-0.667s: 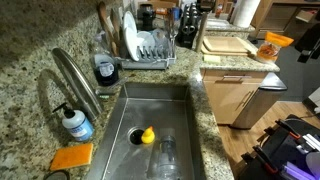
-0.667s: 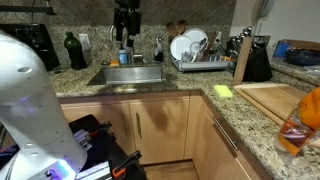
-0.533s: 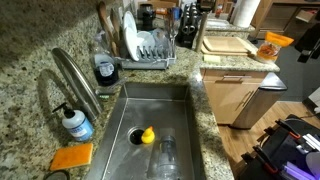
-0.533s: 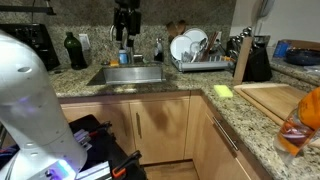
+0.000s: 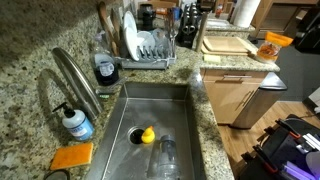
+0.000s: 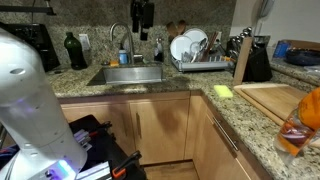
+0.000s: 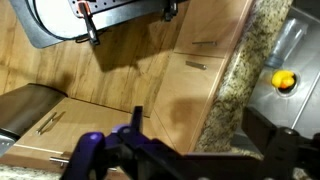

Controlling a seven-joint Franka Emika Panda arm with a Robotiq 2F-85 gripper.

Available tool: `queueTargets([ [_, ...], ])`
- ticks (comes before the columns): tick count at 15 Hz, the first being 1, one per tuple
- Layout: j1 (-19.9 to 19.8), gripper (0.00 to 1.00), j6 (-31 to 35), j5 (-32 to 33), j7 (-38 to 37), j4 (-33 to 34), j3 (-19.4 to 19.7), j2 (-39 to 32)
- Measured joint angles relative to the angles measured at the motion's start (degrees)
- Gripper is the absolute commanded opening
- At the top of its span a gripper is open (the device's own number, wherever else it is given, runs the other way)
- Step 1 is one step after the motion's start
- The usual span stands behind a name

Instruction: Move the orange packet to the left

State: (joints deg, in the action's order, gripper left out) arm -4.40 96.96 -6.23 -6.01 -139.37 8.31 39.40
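The orange packet (image 5: 270, 46) stands upright on the granite counter beside a wooden cutting board (image 5: 228, 45). It also shows large at the near right edge in an exterior view (image 6: 300, 122). My gripper (image 6: 143, 14) hangs high up, seen against the back wall above the sink, far from the packet. In the wrist view its two dark fingers (image 7: 200, 138) are wide apart with nothing between them, over cabinet doors and the counter edge.
A steel sink (image 5: 175, 100) holds a yellow rubber duck (image 5: 146, 135) and a glass (image 5: 165, 155). A flat orange sponge (image 5: 72, 157), soap bottle (image 5: 76, 123), faucet (image 5: 75, 75), dish rack (image 5: 150, 45) and knife block (image 6: 242, 58) stand around. The white arm base (image 6: 30, 100) fills the near left.
My gripper has shifted to the right along the top of one exterior view. The dark shape at the right edge of the other exterior view is still there.
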Motion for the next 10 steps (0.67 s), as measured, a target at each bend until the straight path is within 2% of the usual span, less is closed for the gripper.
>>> queueTargets([
  [5, -8.6, 1.0, 3.2, -0.9, 0.8, 2.3, 10.8, -1.8],
  [8, -9.8, 1.0, 4.4, -2.2, 0.1, 2.3, 11.8, -2.9],
  [10, -9.7, 1.0, 2.2, -0.3, 2.0, 2.3, 11.0, -3.3],
])
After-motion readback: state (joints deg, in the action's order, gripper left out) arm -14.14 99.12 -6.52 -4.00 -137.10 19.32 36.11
